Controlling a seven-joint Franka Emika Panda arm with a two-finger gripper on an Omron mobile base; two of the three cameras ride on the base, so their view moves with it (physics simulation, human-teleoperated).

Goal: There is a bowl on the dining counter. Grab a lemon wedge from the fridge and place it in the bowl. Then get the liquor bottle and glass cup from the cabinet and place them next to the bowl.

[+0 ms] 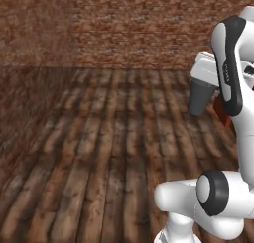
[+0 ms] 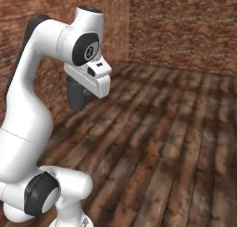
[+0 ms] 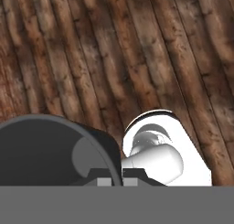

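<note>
The glass cup (image 1: 200, 98) hangs upright from the gripper (image 1: 208, 81), well above the wooden plank floor (image 1: 99, 152). The gripper's fingers are clenched on the cup's rim (image 3: 112, 166), one inside and one outside. A brick wall (image 1: 124, 29) stands on the far side.

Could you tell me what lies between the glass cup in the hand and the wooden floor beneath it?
Nothing: the glass cup hangs from the shut hand over bare wooden floor, as the left and right base views both show.
</note>
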